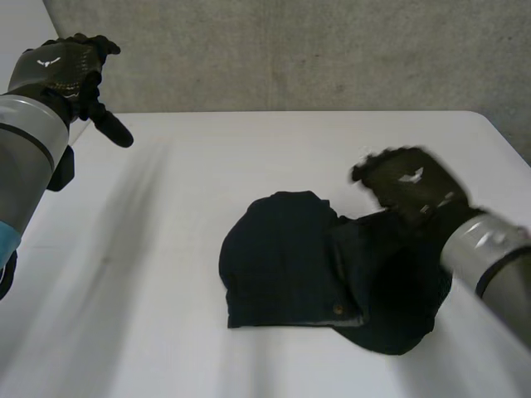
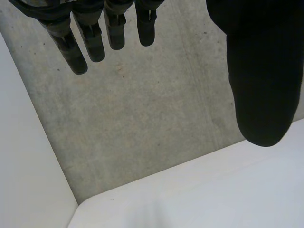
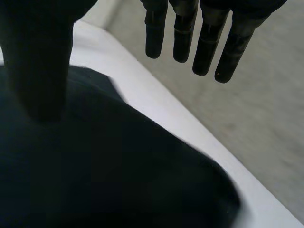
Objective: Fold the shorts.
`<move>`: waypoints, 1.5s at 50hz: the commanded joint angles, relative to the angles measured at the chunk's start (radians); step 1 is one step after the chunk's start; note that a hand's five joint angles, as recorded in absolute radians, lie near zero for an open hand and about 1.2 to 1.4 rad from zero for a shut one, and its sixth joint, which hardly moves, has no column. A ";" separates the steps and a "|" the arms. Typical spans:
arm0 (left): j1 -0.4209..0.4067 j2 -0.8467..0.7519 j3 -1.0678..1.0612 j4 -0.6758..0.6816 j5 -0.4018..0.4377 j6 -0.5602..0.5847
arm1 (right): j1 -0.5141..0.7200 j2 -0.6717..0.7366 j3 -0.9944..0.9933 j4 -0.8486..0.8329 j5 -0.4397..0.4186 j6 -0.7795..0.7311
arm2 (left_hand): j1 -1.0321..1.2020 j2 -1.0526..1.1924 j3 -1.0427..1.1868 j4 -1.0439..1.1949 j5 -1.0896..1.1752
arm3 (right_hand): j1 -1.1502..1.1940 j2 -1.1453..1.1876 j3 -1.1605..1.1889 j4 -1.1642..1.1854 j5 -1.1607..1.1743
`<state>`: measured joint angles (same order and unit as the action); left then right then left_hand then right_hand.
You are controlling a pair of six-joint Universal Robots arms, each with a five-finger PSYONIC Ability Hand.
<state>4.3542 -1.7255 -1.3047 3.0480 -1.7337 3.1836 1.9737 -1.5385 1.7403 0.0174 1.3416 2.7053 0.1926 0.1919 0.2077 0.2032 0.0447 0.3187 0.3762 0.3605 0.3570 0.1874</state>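
While shorts (image 1: pixel 290 265) lie on white table (image 1: pixel 191 191) | left hand (image 1: pixel 62 66), right hand (image 1: pixel 411 186) fingers (image 3: pixel 183 33) released | grey wall (image 1: pixel 290 54)

Shorts (image 1: pixel 282 265) lie mid-table, open tabletop (image 1: pixel 166 249) all around.

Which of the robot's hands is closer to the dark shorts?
Right. The right hand is above the right edge of the shorts; the left hand is by the far left corner of the table.
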 commanded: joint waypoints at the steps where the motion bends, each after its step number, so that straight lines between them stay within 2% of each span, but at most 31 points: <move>1: -0.001 -0.006 -0.007 0.000 0.000 -0.001 | 0.148 0.005 0.036 -0.007 0.017 -0.071 | -0.014 -0.014 -0.029 -0.025 -0.041 | 0.101 0.044 0.059 0.063 0.058; 5: -0.001 -0.005 -0.007 0.000 0.000 -0.001 | 0.142 0.001 0.041 -0.001 0.060 -0.107 | -0.014 -0.014 -0.029 -0.025 -0.041 | 0.101 0.044 0.059 0.063 0.058; 16: -0.008 -0.017 -0.007 0.002 0.000 -0.001 | 0.102 0.001 0.136 0.004 0.065 -0.254 | -0.014 -0.014 -0.029 -0.025 -0.041 | 0.092 0.035 0.050 0.054 0.049; 23: -0.010 -0.042 -0.007 0.002 0.000 -0.001 | 0.137 0.040 0.157 -0.128 0.050 -0.152 | -0.014 -0.014 -0.029 -0.025 -0.041 | 0.121 0.064 0.080 0.083 0.078; 27: -0.015 -0.051 -0.005 0.002 0.000 -0.001 | 0.209 0.144 0.119 -0.217 0.051 0.012 | -0.014 -0.014 -0.029 -0.025 -0.041 | 0.127 0.070 0.086 0.089 0.084; 28: -0.015 -0.052 -0.005 0.002 0.000 -0.001 | 0.233 0.199 0.092 -0.240 0.050 0.092 | -0.014 -0.014 -0.029 -0.025 -0.041 | 0.130 0.073 0.089 0.092 0.087; 34: -0.015 -0.052 -0.007 0.002 -0.001 -0.001 | 0.296 0.356 -0.001 -0.257 0.048 0.243 | -0.014 -0.014 -0.029 -0.025 -0.041 | 0.133 0.076 0.091 0.095 0.090; 43: -0.015 -0.054 -0.005 0.002 -0.001 -0.001 | 0.402 0.532 -0.142 -0.267 0.053 0.254 | -0.014 -0.014 -0.029 -0.025 -0.041 | 0.192 0.134 0.150 0.154 0.149; 50: -0.015 -0.054 -0.004 0.002 -0.001 -0.001 | 0.428 0.590 -0.199 -0.306 0.057 0.241 | -0.014 -0.014 -0.029 -0.025 -0.041 | 0.292 0.234 0.250 0.253 0.248; 60: -0.013 -0.052 0.001 0.002 -0.001 -0.001 | 0.441 0.658 -0.239 -0.315 0.062 0.149 | -0.014 -0.014 -0.029 -0.025 -0.041 | 0.342 0.284 0.300 0.303 0.298; 65: -0.013 -0.052 0.001 0.002 -0.001 -0.001 | 0.441 0.678 -0.248 -0.332 0.067 0.120 | -0.014 -0.014 -0.029 -0.025 -0.041 | 0.479 0.422 0.438 0.441 0.436; 67: -0.013 -0.052 0.001 0.002 -0.001 -0.001 | 0.441 0.679 -0.249 -0.344 0.079 0.102 | -0.014 -0.014 -0.029 -0.025 -0.041 | 0.783 0.726 0.742 0.745 0.740; 68: -0.013 -0.052 0.001 0.002 -0.001 -0.001 | 0.439 0.675 -0.249 -0.349 0.085 0.096 | -0.014 -0.014 -0.029 -0.025 -0.041 | 1.006 0.948 0.964 0.968 0.963; 69: -0.013 -0.052 0.001 0.002 -0.001 -0.001 | 0.439 0.667 -0.249 -0.356 0.094 0.094 | -0.014 -0.014 -0.029 -0.025 -0.041 | 1.077 1.019 1.035 1.039 1.034; 73: -0.013 -0.051 -0.001 0.002 -0.001 -0.001 | 0.428 0.603 -0.229 -0.389 0.143 0.116 | -0.014 -0.014 -0.029 -0.025 -0.041 | 1.078 1.020 1.036 1.039 1.034; 75: -0.013 -0.049 -0.001 0.002 -0.001 -0.001 | 0.421 0.517 -0.216 -0.396 0.160 0.145 | -0.014 -0.014 -0.029 -0.025 -0.041 | 1.078 1.020 1.036 1.039 1.034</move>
<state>4.3412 -1.7772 -1.3038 3.0495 -1.7346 3.1830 2.4092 -0.8790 1.4943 -0.3409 1.4417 2.8084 0.1927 0.1919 0.2077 0.2032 0.0447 0.9125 1.1483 1.1606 1.1780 0.9351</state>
